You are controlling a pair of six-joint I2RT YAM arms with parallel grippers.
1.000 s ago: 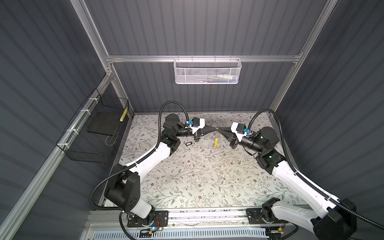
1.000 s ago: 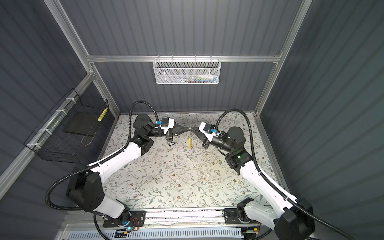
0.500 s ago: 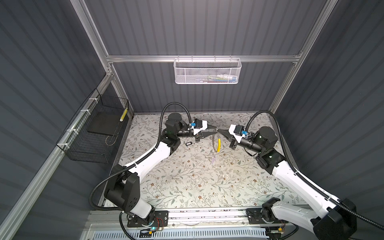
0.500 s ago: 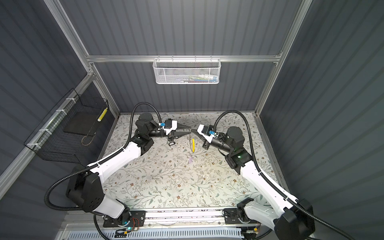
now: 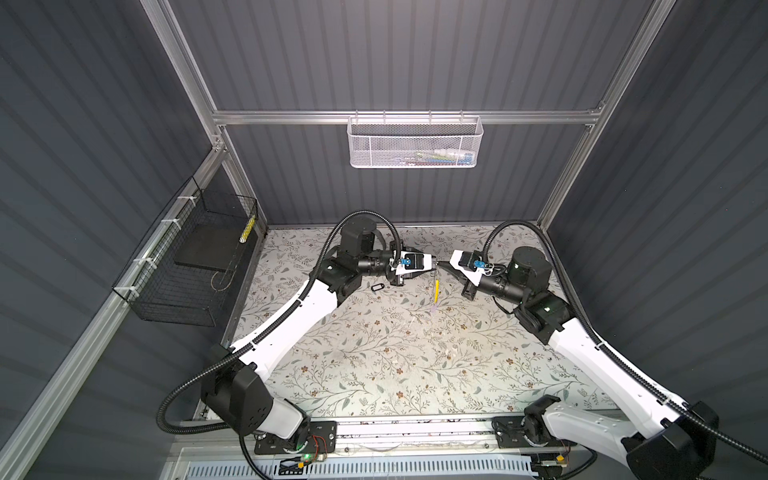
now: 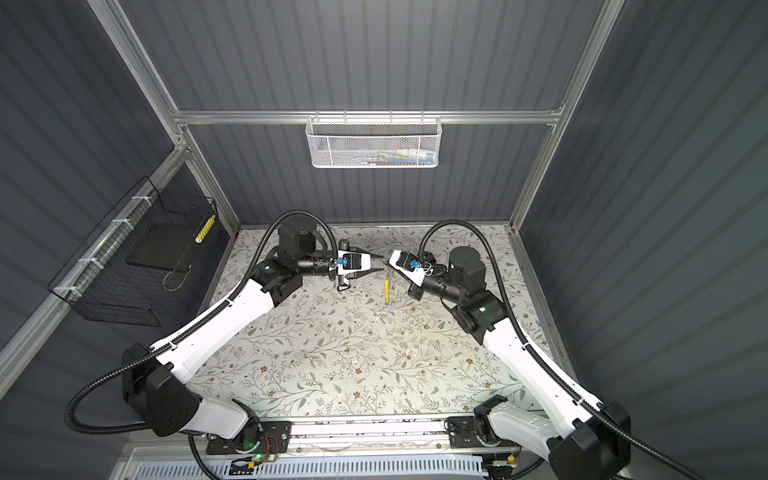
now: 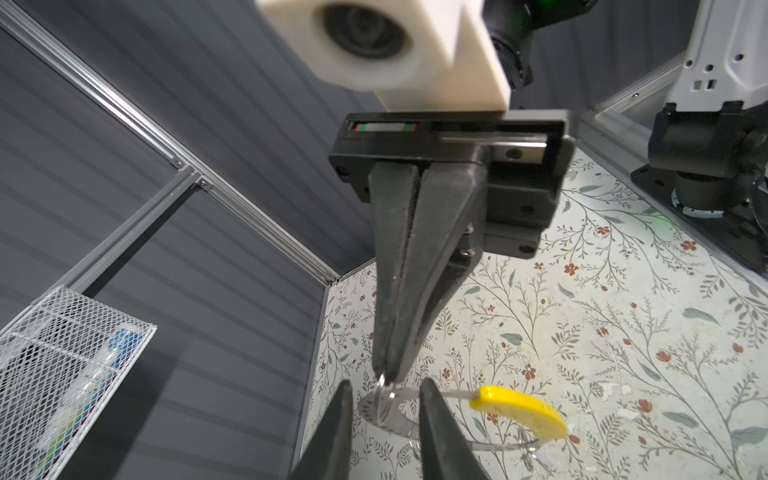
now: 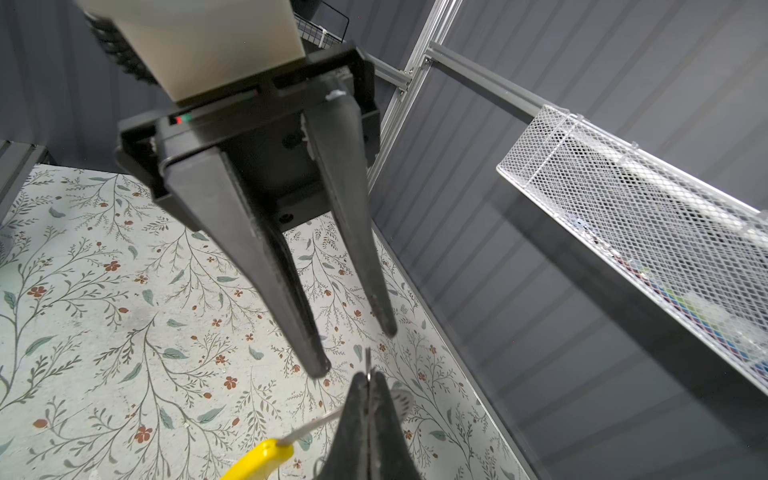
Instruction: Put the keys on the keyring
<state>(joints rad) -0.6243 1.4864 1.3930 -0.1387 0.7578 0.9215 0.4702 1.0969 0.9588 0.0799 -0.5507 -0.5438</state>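
The keyring, a thin grey hoop with a yellow tag, hangs above the floral table near the back. My right gripper is shut on the hoop's top edge. My left gripper is open, its fingers either side of the hoop and apart from it. In both top views the two grippers meet tip to tip, with the yellow tag dangling below. A small key with a lilac tag sits at the hoop's low end. The black-rimmed oblong tag lies on the table under the left wrist.
A white mesh basket hangs on the back wall above the grippers. A black wire basket is fixed to the left wall. The back wall stands close behind both grippers. The right arm's base is at the table's front edge.
My right gripper has shut on the hoop. My left gripper, shut a second ago, has opened and let go. The hoop now hangs from the right gripper alone.
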